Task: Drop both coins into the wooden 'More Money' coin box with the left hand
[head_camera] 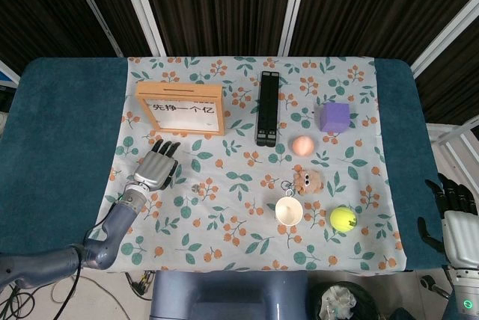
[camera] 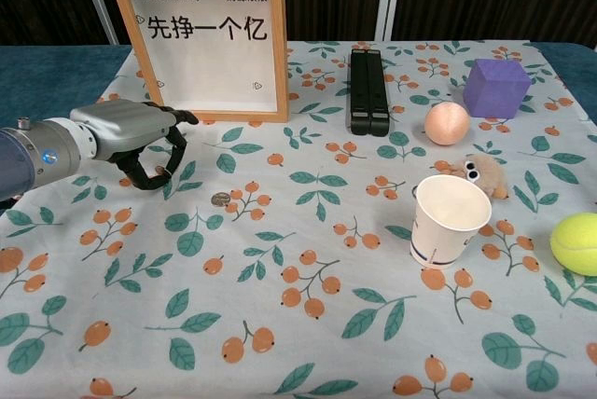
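The wooden 'More Money' coin box [camera: 210, 42] stands upright at the back left of the flowered cloth, and its top edge [head_camera: 180, 90] shows in the head view. My left hand [camera: 140, 143] hovers just in front of it, a little above the cloth, fingers curled down. A small coin [camera: 160, 172] looks pinched between thumb and fingertip. The head view shows the same hand [head_camera: 156, 169] from above. A second coin [camera: 221, 199] lies flat on the cloth to the hand's right, apart from it. My right hand [head_camera: 453, 211] hangs off the table's right edge, fingers spread, holding nothing.
A black folded stand [head_camera: 267, 108] lies right of the box. Further right are a purple cube [head_camera: 335, 117], a peach ball [head_camera: 302, 145], a plush toy [head_camera: 307, 180], a paper cup [camera: 449, 220] and a tennis ball [camera: 577, 242].
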Motion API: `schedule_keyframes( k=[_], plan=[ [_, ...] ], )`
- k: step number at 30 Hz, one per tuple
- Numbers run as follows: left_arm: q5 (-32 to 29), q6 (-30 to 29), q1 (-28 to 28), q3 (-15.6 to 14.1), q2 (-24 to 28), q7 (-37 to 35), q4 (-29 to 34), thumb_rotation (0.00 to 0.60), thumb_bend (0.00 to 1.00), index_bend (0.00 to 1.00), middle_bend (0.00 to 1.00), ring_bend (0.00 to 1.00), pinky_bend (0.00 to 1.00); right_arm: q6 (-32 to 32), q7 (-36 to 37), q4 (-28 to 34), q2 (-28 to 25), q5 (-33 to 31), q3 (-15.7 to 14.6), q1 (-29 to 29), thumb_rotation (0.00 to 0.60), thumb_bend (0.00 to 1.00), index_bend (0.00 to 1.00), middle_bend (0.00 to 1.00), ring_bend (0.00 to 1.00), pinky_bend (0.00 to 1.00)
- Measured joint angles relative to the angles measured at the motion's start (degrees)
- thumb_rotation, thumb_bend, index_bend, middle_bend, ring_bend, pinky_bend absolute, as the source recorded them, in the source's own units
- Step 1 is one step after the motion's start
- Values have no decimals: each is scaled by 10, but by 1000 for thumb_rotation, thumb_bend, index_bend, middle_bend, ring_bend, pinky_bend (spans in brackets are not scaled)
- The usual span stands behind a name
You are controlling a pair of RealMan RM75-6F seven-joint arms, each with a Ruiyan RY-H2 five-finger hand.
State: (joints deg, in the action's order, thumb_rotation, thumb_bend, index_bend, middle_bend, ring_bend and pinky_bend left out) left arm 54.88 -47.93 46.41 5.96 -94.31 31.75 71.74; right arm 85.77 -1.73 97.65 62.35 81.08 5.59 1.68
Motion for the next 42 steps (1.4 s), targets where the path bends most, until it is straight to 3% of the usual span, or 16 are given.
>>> schedule_keyframes(
  k=[7, 12, 20, 26, 31, 35, 42],
  plan=[
    [-7, 1, 3, 8, 40, 1, 53, 600, 492, 637, 0, 0, 0, 1, 1, 0, 0, -2, 2, 0, 600, 512, 152, 20, 0, 0],
    [-13, -12, 2, 17, 110, 10, 147, 600, 512, 642, 0, 0, 0, 2, 0, -1, 0, -1, 2, 0, 600, 512, 152, 19, 0, 0],
    [-62, -30, -2, 45, 290, 17, 326, 600, 525, 658, 0, 0, 0, 5, -1, -2, 2, -1, 3, 0, 600, 512, 152, 20, 0, 0],
    [-88, -18, -1, 82, 408, -22, 391, 600, 525, 658, 0, 0, 0, 4, 3, -1, 2, -5, 5, 0, 600, 512, 152, 20, 0, 0],
    [-135, 37, 23, 109, 459, -60, 388, 600, 525, 658, 0, 0, 0, 0, 3, -1, 4, -6, 5, 2, 600, 512, 152, 20, 0, 0],
    [-190, 115, 68, 121, 483, -78, 353, 600, 525, 661, 0, 0, 0, -3, 1, -4, 7, -8, 6, 4, 600, 512, 152, 20, 0, 0],
    [-264, 233, 175, 107, 489, -84, 244, 600, 527, 669, 0, 0, 0, 2, -4, -5, 12, -12, 8, 3, 600, 513, 152, 20, 0, 0]
  ],
)
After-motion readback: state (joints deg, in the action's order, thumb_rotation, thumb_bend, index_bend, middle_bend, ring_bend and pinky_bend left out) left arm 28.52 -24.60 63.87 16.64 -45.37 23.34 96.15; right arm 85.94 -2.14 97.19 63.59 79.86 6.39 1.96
